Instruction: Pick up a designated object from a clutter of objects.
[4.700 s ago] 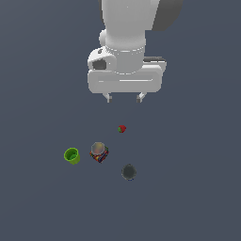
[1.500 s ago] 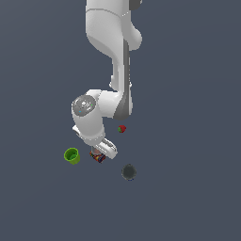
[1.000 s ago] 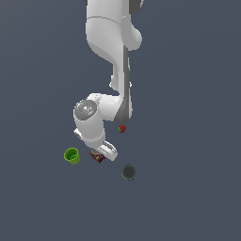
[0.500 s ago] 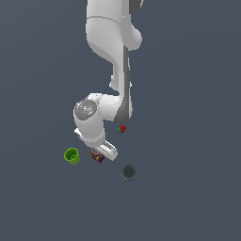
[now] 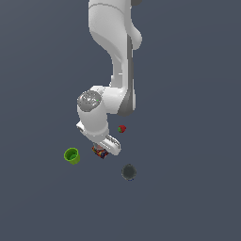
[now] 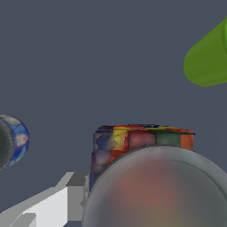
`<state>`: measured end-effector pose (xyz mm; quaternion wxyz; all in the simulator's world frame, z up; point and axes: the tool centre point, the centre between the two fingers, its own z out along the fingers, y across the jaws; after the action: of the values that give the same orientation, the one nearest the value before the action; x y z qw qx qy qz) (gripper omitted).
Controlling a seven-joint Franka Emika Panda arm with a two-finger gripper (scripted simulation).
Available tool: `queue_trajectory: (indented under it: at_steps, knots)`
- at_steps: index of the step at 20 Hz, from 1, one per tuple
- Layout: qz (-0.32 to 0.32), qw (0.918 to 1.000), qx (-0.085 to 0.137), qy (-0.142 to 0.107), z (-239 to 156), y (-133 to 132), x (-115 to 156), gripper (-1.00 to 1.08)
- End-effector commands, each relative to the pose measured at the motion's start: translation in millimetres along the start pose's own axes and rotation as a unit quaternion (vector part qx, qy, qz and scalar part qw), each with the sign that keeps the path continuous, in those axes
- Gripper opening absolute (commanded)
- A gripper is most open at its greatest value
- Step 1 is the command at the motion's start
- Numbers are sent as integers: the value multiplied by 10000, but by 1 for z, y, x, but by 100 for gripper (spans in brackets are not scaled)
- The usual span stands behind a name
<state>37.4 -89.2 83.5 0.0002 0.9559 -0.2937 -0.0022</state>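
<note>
The designated object, a multicoloured cube (image 5: 99,152), is being lifted off the dark floor and is half covered by my gripper (image 5: 102,149), which holds it. In the wrist view the cube (image 6: 133,142) shows red, yellow, blue and orange patches. One white finger (image 6: 57,201) presses against its side, and a blurred rounded shape hides the lower part of the cube. The other finger is hidden. The rest of the clutter of objects lies around it: a green cup (image 5: 71,156), a strawberry (image 5: 122,128) and a dark grey round object (image 5: 128,172).
The green cup (image 6: 208,60) lies close beside the cube on one side. The dark round object (image 6: 11,141), with blue patches, sits on the other side. The strawberry lies just behind the arm's wrist in the exterior view.
The arm came down from high above the clutter onto the cube. Over the last second it has moved up and back a little, taking the cube along.
</note>
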Motion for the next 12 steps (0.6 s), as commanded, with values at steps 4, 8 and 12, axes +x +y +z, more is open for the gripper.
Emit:
queue_trajectory:
  at_steps: [4,8,12]
  knots:
    - [-2,10000,11,19,-33,-7,-19,-100]
    - [1,10000,11,19,-64,-14,-39,-100]
    - [1,10000,8,21,-97,-21,-60,-100]
